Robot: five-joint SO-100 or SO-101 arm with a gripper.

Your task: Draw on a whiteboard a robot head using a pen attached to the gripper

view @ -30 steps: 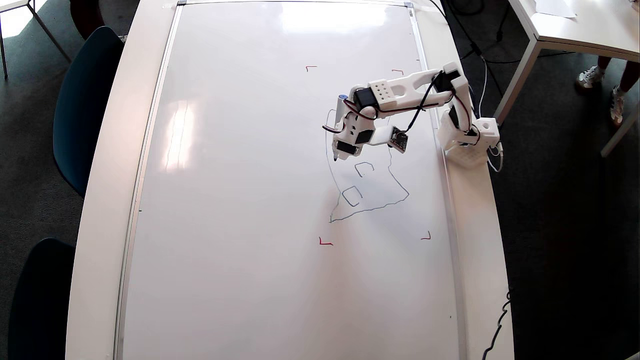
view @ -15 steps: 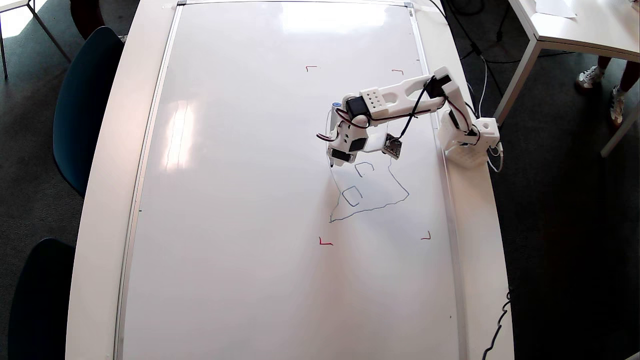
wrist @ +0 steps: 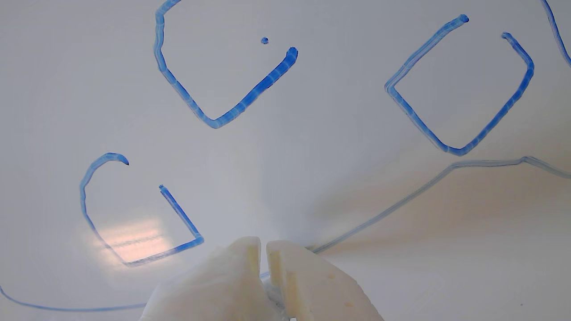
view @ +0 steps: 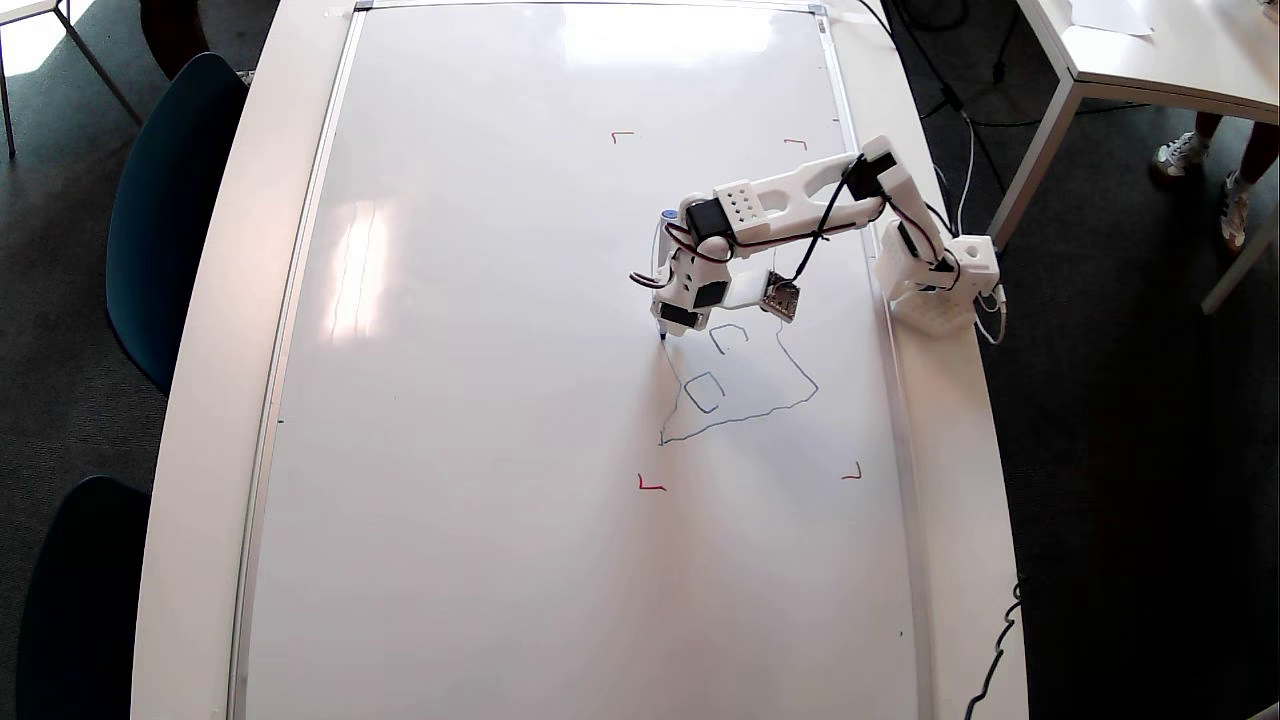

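Note:
The whiteboard fills most of the table in the overhead view. On its right half is the robot head, a thin wobbly outline with small boxes inside. My white gripper hangs over the outline's left side line. The pen runs along the gripper's left side, blue cap up and dark tip on that line. In the wrist view the white fingertips stand together with only a thin slit and nothing between them. Three blue boxes and a faint outline stroke lie ahead on the whiteboard. The pen is hidden there.
Red corner marks frame the drawing area. The arm's base sits on the white table rim at the right. Dark blue chairs stand to the left, another table and a person's feet at the upper right. A cable hangs at the lower right.
The gripper and pen tip have slid a short way left and downward in the overhead view, along the outline's left side. The arm has stretched out slightly.

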